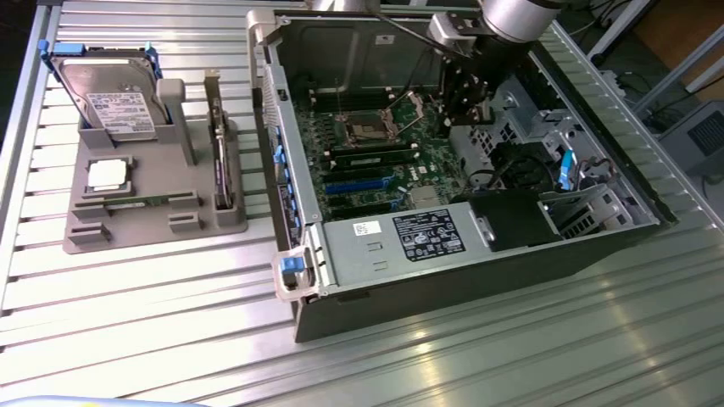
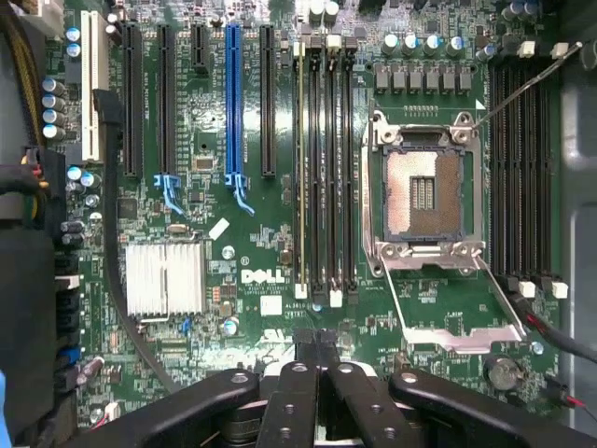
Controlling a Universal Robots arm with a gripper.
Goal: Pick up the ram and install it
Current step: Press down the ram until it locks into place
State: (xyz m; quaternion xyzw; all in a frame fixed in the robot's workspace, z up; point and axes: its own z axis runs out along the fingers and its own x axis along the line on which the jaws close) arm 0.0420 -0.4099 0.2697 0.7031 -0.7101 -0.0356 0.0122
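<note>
Claw (image 2: pixel 317 359) pressed together, empty, hanging inside the open PC case (image 1: pixel 633 182) over the motherboard (image 2: pixel 242 243). Ram (image 1: pixel 134 203) stands on edge in the grey holder tray (image 1: pixel 147 233), nr the table's edge on the exterior view's left, well apart from the claw. Long axis runs along the tray's front. Expansion card (image 1: pixel 217 153) stands on edge at the tray's case-side. Case wall sits between them; open room above the tray.

Open PC case (image 1: pixel 339 280), HDD (image 1: pixel 108 97), CPU (image 1: pixel 108 174) in holder (image 1: pixel 147 229)

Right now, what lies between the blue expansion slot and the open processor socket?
One black expansion slot and a bank of long memory slots, seen in the wrist view.
</note>
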